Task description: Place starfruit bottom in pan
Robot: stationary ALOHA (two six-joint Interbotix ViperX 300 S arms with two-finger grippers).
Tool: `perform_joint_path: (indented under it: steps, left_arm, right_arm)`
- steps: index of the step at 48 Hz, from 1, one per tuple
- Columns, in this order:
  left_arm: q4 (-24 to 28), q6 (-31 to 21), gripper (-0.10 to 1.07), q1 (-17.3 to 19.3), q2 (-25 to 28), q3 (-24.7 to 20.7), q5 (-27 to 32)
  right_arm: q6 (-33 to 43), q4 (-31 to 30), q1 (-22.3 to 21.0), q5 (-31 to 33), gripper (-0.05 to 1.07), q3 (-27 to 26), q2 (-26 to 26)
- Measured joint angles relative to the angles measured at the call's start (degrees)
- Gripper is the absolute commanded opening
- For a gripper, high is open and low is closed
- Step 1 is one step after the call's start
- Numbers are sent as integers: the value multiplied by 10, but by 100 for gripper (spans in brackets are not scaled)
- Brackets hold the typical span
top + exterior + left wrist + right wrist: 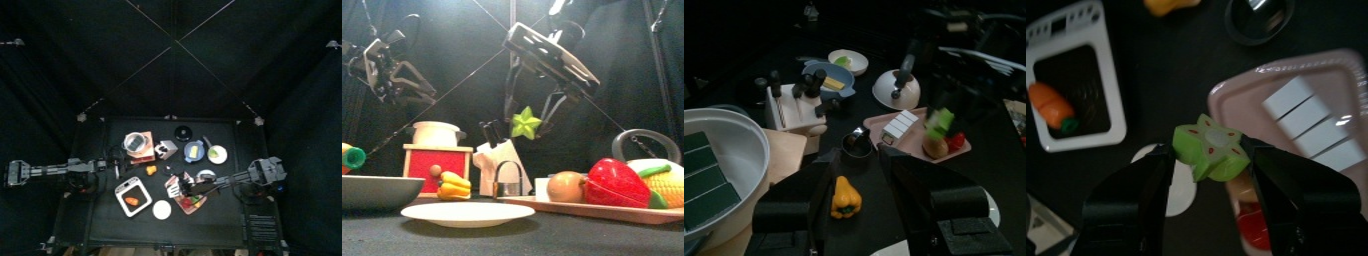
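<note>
My right gripper (529,120) hangs in the air above the table and is shut on the starfruit bottom (525,124), a light green star-shaped chunk. In the right wrist view the starfruit bottom (1211,150) sits between the two jaws, over the edge of the pink tray (1313,75). The pan (218,154), small and whitish-rimmed with a greenish inside, stands towards the back right; it also shows in the left wrist view (847,60). My left gripper (855,205) is open and high on the left, holding nothing, with a yellow pepper (844,197) on the table below it.
A blue-rimmed bowl (828,77) stands beside the pan, a kettle (898,88) close by. The pink tray (609,207) holds toy food at the front right. A white plate (469,214) lies at the front; a knife block (500,160), a red toy stove (436,160) and a large bowl (376,188) fill the back.
</note>
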Motion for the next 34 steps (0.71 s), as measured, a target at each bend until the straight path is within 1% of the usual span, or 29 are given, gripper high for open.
perform_joint_path:
  steps: [1,2,3,12,17,23,27,34]
  left_arm:
    - [0,0,78,0,0,1,0]
    - [0,0,78,0,0,1,0]
    - [0,0,78,0,0,1,0]
    - [0,0,78,0,0,4,0]
    - [-1,0,78,0,0,5,0]
    - [-7,-1,78,0,0,5,0]
    - [-9,-1,78,0,0,5,0]
    - [-10,0,78,4,0,5,1]
  right_arm:
    - [-4,-3,-10,1,73,13,-15]
    - [-4,-3,-10,1,73,13,-15]
    - [-9,-5,-24,-1,73,31,-35]
    - [-11,-14,-86,2,73,129,-158]
    - [-13,-18,-125,2,73,196,-238]
    - [-11,-26,-179,0,73,279,-317]
    - [-11,-31,-220,-5,73,331,-360]
    - [-11,-37,-291,-20,73,401,-404]
